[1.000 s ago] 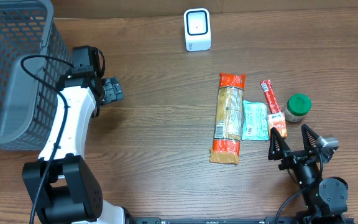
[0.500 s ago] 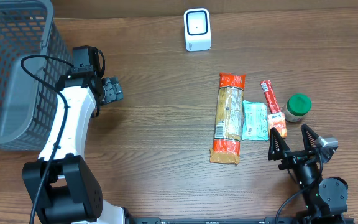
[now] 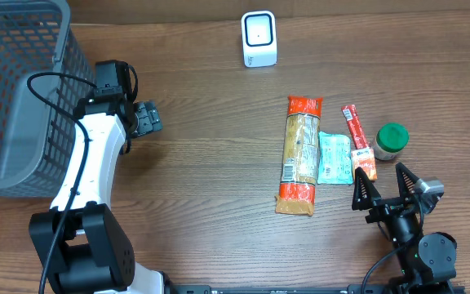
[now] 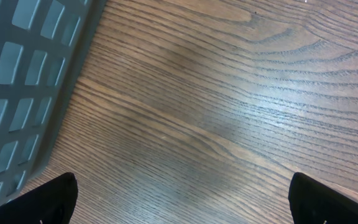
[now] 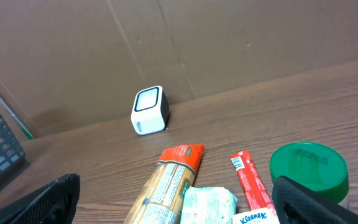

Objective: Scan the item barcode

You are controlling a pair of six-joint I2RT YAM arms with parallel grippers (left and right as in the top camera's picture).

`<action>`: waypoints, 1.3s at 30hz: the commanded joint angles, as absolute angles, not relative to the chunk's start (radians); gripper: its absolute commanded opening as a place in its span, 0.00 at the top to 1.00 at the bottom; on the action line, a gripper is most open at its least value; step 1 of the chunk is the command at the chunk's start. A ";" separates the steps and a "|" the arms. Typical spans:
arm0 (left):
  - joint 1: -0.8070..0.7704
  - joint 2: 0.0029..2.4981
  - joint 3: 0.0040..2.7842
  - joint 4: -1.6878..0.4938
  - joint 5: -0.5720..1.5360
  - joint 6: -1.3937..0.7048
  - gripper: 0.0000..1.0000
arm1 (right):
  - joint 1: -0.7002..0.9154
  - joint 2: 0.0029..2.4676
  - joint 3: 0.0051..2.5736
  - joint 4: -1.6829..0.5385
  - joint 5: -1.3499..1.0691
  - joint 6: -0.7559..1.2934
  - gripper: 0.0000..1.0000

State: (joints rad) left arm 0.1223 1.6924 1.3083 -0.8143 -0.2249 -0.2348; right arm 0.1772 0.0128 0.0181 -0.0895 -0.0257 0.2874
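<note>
My left claw (image 3: 147, 118) is wide open with nothing in it, hanging over bare table (image 3: 210, 188) just beside the grey basket (image 3: 59, 49) on the left. In the left wrist view its dark fingertips (image 4: 48, 199) show only at the bottom corners, with wood grain between them and basket mesh along the left edge

My right claw (image 3: 379, 184) is also spread fully, empty, near the front edge on the right. Its fingers (image 5: 42, 202) sit at both lower corners of the right wrist view and touch nothing

The items lie in a row just past the right claw: a long pasta packet (image 3: 299, 155) with orange ends, a small tissue pack (image 3: 334, 157) touching its right side, a thin red stick packet (image 3: 357, 143) just beside that, and a green-lidded jar (image 3: 391, 140) standing upright furthest right. The near end of the red stick packet is well below my right claw's inner finger; contact not evident. Can't tell which item is the one for scanning, no barcode readable

The white scanner (image 3: 259, 38) stands at the far edge of the table, well apart from the items and from both claws
</note>
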 commanded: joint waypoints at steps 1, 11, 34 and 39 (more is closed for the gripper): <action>0.123 1.686 1.323 -0.812 -0.236 -0.224 0.00 | 0.173 0.004 0.008 -0.084 -0.024 0.281 0.00; 0.123 1.645 1.323 -0.812 -0.236 -0.224 0.00 | 0.173 0.004 0.008 -0.084 -0.024 0.281 0.00; 0.123 0.764 1.323 -0.813 -0.236 -0.224 0.00 | 0.173 0.004 0.008 -0.084 -0.024 0.281 0.00; 0.123 0.736 1.319 -0.821 -0.236 -0.224 0.00 | 0.173 0.004 0.008 -0.084 -0.024 0.281 0.00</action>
